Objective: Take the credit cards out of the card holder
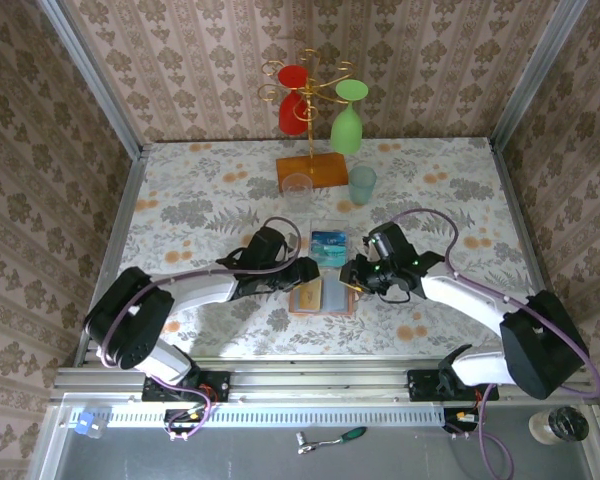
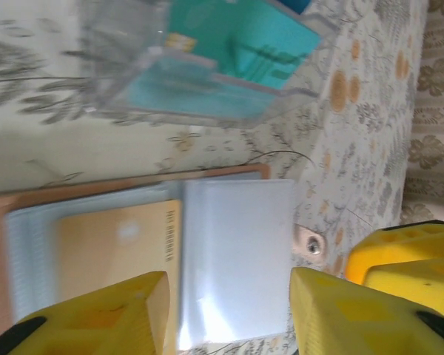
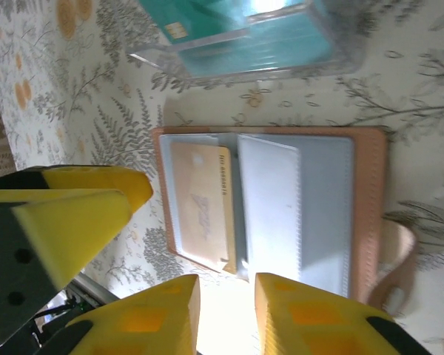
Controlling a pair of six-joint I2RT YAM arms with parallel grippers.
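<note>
Tan-orange card (image 3: 200,200) tucked in open card holder (image 3: 366,200); left gripper (image 2: 228,285) and right gripper (image 3: 226,288) above it, jaws apart, empty; next, pinch card edge, slide out.

The table (image 1: 180,200), covered in a floral print, carries a clear plastic box (image 1: 328,228) near its centre. At the far edge stands an orange wooden base (image 1: 313,170) with a gold rack (image 1: 308,60), from which a red glass (image 1: 293,100) and a green glass (image 1: 348,125) hang upside down. A clear tumbler (image 1: 298,190) and a pale teal tumbler (image 1: 362,185) stand just in front of the base.
</note>
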